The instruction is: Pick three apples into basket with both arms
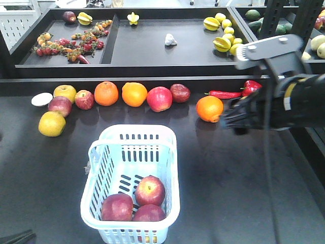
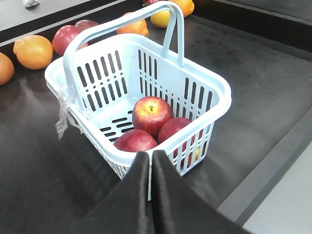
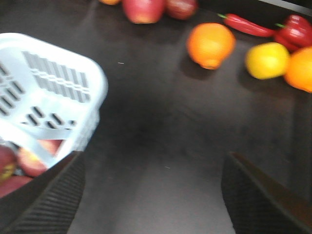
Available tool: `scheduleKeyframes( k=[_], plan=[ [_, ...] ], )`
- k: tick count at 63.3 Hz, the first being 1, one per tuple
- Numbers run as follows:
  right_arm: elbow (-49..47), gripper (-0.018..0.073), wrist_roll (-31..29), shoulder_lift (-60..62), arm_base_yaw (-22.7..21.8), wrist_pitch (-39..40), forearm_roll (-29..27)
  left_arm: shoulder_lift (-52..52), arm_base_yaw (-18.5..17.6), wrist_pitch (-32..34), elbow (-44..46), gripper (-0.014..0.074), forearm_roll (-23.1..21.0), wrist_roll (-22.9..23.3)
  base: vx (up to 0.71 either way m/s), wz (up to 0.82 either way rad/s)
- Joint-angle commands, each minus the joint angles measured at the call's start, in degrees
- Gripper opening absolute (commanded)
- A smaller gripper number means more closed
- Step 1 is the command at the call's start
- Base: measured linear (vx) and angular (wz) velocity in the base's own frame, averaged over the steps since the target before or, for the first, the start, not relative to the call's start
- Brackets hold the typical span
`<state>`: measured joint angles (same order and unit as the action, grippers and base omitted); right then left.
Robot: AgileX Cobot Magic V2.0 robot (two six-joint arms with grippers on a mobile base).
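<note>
Three red apples (image 1: 150,189) (image 2: 152,113) lie together at the near end of the pale blue basket (image 1: 172,168), which stands on the dark table. In the left wrist view my left gripper (image 2: 148,155) is shut on nothing, its tips meeting just before the basket's near rim (image 2: 214,87). My right gripper (image 3: 153,195) is open and empty over bare table to the right of the basket (image 3: 73,68). The front view shows the right gripper (image 1: 234,119) blurred, beside an orange (image 1: 209,109). The left arm just shows in the front view, at the bottom-left corner.
Along the table's back edge lie more red apples (image 1: 159,98), oranges (image 1: 106,93), a yellow fruit (image 1: 52,124), red peppers (image 1: 223,94) and a white cap (image 1: 41,99). Black trays (image 1: 142,56) of fruit stand behind a raised ledge.
</note>
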<state>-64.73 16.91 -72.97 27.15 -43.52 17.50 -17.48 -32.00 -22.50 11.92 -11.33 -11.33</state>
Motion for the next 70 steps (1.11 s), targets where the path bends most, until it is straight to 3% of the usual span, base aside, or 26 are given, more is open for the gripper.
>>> scheduleKeyframes(
  k=[1, 12, 22, 31, 59, 70],
  plan=[
    [-0.13, 0.055, -2.58, 3.34, -5.01, 2.67, -0.69, -0.4, -0.13, 3.91, 1.64, -0.0006, -0.78, 0.44, 0.0, 0.0],
    [6.06, 0.055, -4.62, 7.55, -15.05, 7.2, -2.55, -0.4, -0.13, 3.91, 1.64, -0.0006, -0.78, 0.44, 0.0, 0.0],
    [14.65, 0.055, -7.69, 13.92, -20.35, 13.77, -7.94, -0.4, -0.13, 3.91, 1.64, -0.0006, -0.78, 0.44, 0.0, 0.0],
    [22.15, 0.055, -10.22, 21.74, -20.71, 15.8, -11.41, -0.4, -0.13, 3.91, 1.64, -0.0006, -0.78, 0.44, 0.0, 0.0],
    [40.31, 0.055, -12.33, 52.43, -20.71, 16.85, -14.12, -0.4, -0.13, 3.91, 1.64, -0.0006, -0.78, 0.44, 0.0, 0.0],
    [45.35, 0.055, -12.33, 58.26, -20.71, 17.59, -15.12, -0.4, -0.13, 3.91, 1.64, -0.0006, -0.78, 0.44, 0.0, 0.0]
  ],
)
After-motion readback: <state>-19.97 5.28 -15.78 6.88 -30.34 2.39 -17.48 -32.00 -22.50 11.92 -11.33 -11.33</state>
